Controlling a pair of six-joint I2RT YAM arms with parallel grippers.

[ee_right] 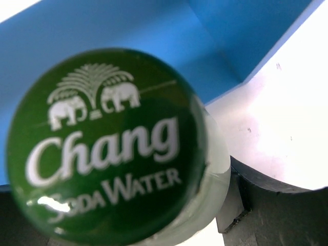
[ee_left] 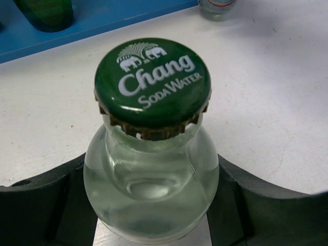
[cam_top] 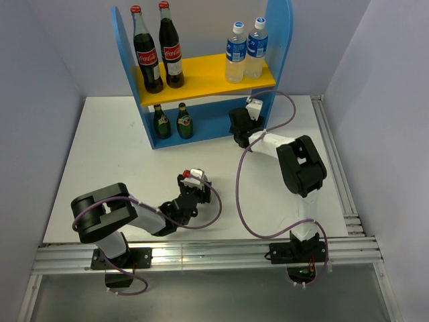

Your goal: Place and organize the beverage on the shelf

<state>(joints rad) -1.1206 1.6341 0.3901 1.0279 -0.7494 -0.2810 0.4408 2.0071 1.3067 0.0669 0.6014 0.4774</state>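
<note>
Shelf point(cam_top: 208, 72) holds water bottles point(cam_top: 236, 52) above, green bottles point(cam_top: 161, 122) below.

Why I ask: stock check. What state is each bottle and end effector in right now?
Cola bottles: upright, capped, top board.
Water bottles: upright, capped, top board.
Green bottles: upright, bottom tier.
Left soda bottle: capped, gripped.
Right soda bottle: capped, gripped.
Left end effector: shut on left soda bottle.
Right end effector: shut on right soda bottle.

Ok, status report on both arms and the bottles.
Left pincer shut on soda bottle, upright, mid-table. Right pincer shut on second soda bottle at shelf base, right end. Green bottles sit at left end; no blockage seen.
</note>
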